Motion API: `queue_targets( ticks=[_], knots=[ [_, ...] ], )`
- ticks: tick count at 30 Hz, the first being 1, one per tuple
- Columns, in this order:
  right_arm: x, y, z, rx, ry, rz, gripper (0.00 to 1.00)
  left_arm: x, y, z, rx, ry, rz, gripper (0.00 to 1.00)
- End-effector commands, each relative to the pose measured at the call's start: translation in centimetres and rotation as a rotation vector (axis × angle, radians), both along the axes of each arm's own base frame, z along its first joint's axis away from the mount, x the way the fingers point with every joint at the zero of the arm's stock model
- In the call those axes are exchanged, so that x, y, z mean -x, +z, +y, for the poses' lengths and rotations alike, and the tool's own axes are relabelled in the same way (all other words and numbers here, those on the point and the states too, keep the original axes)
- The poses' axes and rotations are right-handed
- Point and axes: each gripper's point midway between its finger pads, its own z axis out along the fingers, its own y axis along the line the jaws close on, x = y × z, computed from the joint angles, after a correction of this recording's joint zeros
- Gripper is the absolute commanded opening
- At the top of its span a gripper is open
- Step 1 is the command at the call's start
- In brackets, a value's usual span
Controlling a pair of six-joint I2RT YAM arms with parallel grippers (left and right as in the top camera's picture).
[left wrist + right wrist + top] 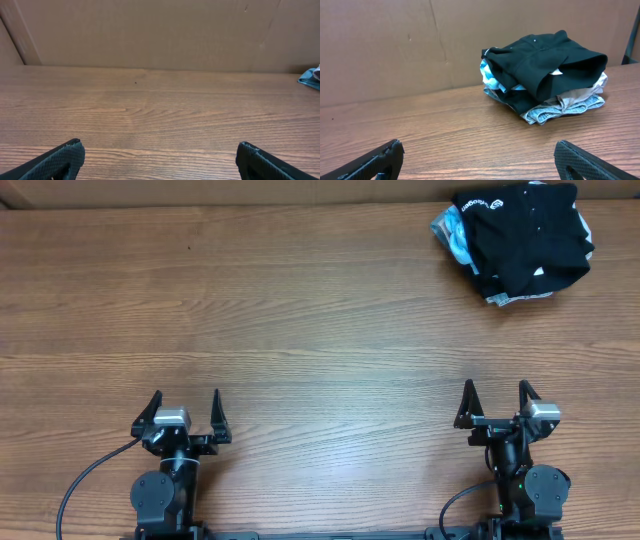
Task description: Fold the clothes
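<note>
Left gripper point(186, 394) and right gripper point(495, 385) sit at the near edge of the wooden table point(300, 310), both with jaws spread wide, nothing between them, fingers pointing toward the far side. Left wrist view: black textured fingers point(60, 157) at the bottom corners, bare wood grain between them, brown cardboard wall point(150, 30) behind the far table edge. Only a sliver of teal fabric from the clothes pile point(311, 77) shows at the right edge of that view. Right wrist view: same spread stance and nothing held. The clothes pile point(545, 75) lies ahead and to the right on the table, close to the cardboard wall. Overhead, the clothes pile point(520, 240) is at the far right corner of the table, well apart from both grippers, roughly in line with the right arm. Pile is bunched, not flat: black garment on top with a small white logo, light blue fabric poking out on its left side, grey and beige pieces underneath at the front. A black cable point(85, 480) loops from the left gripper toward the near edge.
</note>
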Motion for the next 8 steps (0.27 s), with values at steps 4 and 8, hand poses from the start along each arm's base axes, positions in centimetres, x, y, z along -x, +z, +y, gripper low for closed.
queue_targets(
  ticks=[4,8],
  knots=[
    [0.0,-0.19,0.17,0.007,0.008,-0.004,1.0,0.03,-0.03,0.02,-0.021,0.002,-0.004,1.0],
    [0.0,-0.19,0.17,0.007,0.008,-0.004,1.0,0.03,-0.03,0.02,-0.021,0.003,-0.004,1.0]
  ],
)
